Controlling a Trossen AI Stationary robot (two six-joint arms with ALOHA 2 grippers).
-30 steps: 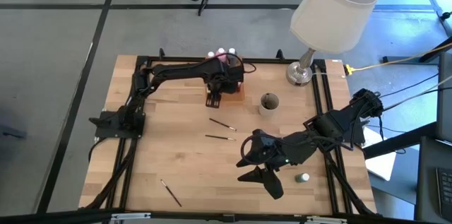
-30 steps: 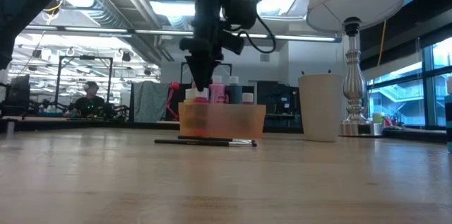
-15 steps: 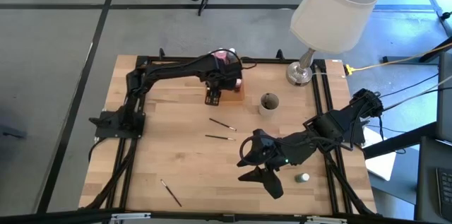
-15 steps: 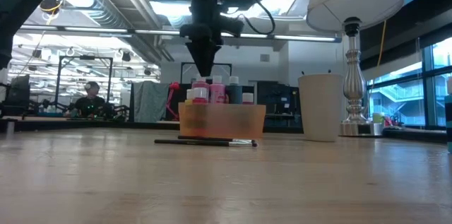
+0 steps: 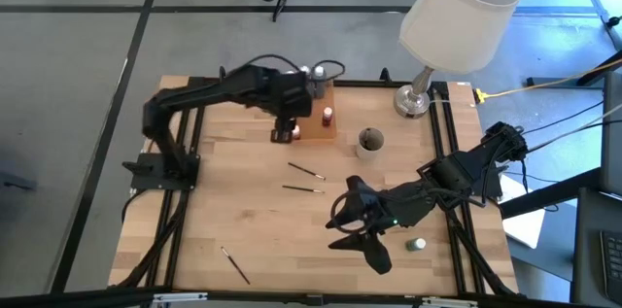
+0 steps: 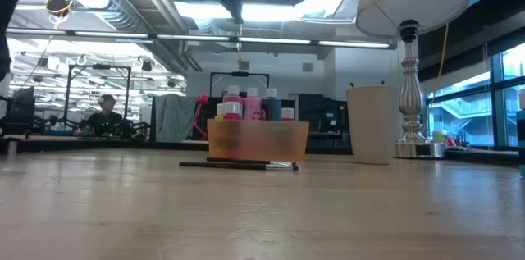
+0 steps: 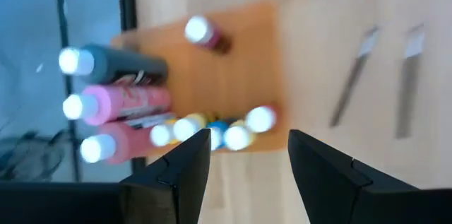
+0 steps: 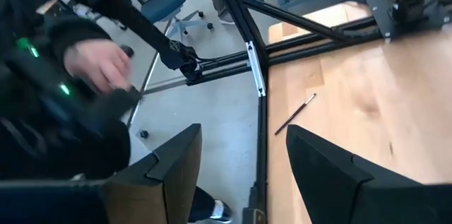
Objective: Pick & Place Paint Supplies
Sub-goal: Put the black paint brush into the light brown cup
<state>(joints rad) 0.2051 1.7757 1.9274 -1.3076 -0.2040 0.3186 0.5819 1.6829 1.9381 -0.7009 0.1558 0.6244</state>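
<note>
Worktop [image 5: 253, 221]: wooden, with a lamp [image 5: 457, 12] at the far right corner.

Left arm had swung back and lifted since a second ago. Then it hung low over the orange tray [image 5: 319, 131], hiding most of it; now the left hand [image 5: 284, 133] sat just left of the tray, fingers spread and empty. In the low view the hand had risen to the top edge of the frame. Judged a drop-off just finished: a bottle released, arm free to fetch the next item.

Right arm unchanged, right hand [image 5: 362, 242] parked near the worktop's near right, fingers apart, holding nothing.

Paint bottles [image 7: 134, 104] stood clustered in the tray at the far middle. One red bottle [image 5: 328, 114] stood apart from the others inside it.

Still loose: two brushes [image 5: 305, 170] mid-worktop, a third brush [image 5: 234, 265] near left, a small green bottle [image 5: 416, 245] near right. Grey cup [image 5: 370, 141] right of the tray.

Writing: marks on the pink bottle labels, unreadable. No brand made out.
</note>
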